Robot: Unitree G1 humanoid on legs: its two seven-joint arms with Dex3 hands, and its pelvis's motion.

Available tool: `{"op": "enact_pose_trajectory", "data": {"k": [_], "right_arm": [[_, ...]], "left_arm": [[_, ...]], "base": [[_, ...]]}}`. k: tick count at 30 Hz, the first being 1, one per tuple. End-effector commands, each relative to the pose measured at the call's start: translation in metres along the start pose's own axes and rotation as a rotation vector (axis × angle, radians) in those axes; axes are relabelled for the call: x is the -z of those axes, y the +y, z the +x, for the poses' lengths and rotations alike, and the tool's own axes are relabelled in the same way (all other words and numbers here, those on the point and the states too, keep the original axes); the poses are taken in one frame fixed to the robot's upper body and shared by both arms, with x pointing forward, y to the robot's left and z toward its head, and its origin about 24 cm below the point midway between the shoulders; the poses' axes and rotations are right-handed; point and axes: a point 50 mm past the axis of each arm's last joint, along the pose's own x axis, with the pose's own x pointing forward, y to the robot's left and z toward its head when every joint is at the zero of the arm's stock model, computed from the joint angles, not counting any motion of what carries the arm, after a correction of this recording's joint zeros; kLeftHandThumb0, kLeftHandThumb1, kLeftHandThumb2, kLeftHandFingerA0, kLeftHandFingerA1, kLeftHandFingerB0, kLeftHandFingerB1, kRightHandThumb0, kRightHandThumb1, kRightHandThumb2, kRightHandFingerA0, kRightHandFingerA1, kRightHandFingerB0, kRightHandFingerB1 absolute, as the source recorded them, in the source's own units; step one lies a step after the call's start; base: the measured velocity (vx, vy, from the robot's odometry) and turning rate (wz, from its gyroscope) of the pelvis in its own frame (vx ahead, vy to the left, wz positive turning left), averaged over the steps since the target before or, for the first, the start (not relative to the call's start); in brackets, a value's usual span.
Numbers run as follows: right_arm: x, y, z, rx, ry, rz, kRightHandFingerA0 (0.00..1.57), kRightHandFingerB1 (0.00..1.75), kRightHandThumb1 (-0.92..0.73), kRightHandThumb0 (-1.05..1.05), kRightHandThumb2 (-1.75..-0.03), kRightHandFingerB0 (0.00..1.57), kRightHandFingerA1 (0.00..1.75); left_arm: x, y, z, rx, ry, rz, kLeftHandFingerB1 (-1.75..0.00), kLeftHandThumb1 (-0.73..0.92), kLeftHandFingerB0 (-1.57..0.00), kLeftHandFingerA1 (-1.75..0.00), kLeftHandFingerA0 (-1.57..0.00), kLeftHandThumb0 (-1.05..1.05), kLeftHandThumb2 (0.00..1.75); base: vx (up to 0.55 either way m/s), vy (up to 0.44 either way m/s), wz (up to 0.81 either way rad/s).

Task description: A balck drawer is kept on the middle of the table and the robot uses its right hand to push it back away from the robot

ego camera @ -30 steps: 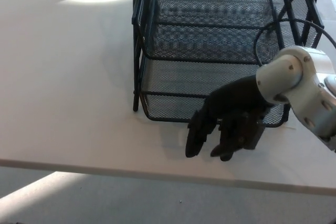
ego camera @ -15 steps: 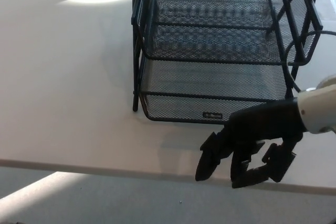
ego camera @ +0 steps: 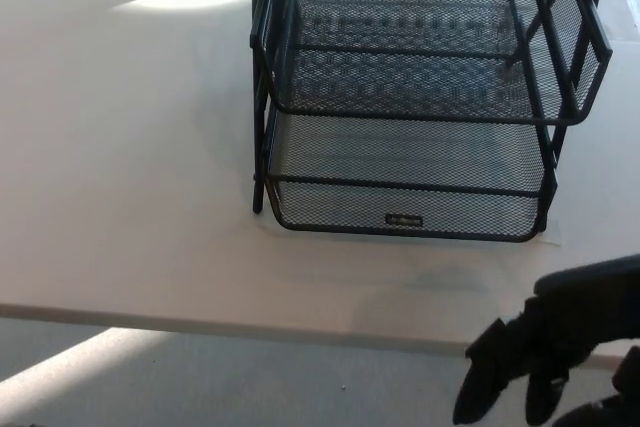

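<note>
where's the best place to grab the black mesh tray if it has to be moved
Probably the tray's front rim, from the near side: that bar faces the table edge with open mesh space behind it for fingers. The right robot hand hangs off the table edge, apart from it.

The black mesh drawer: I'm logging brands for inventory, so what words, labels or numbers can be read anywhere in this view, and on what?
Small label plate on the front wall of the lowest tray of the black mesh drawer: light lettering shows, too small and blurred to read.
White table: no text.
Right hand: no markings show.
Nothing else carries text.
</note>
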Motion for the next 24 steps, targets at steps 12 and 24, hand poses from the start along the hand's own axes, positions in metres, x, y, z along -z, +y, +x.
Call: {"op": "enact_pose_trajectory", "data": {"k": [12, 24], "right_arm": [[0.106, 0.096, 0.053, -0.077, 0.126, 0.483, 0.51, 0.35, -0.8, -0.55, -0.64, 0.37, 0.4], [0.169, 0.145, 0.081, 0.027, 0.502, 0.466, 0.48, 0.33, -0.77, -0.49, -0.64, 0.34, 0.4]], "left_arm": [[0.008, 0.006, -0.006, -0.017, 0.02, 0.011, -0.33, 0.75, -0.35, -0.39, -0.51, -0.56, 0.63], [0.006, 0.006, -0.005, -0.014, 0.02, 0.013, -0.33, 0.74, -0.35, -0.39, -0.51, -0.55, 0.63]], "base": [[0.0, 0.0, 0.0], [0.0, 0.0, 0.0]]}}
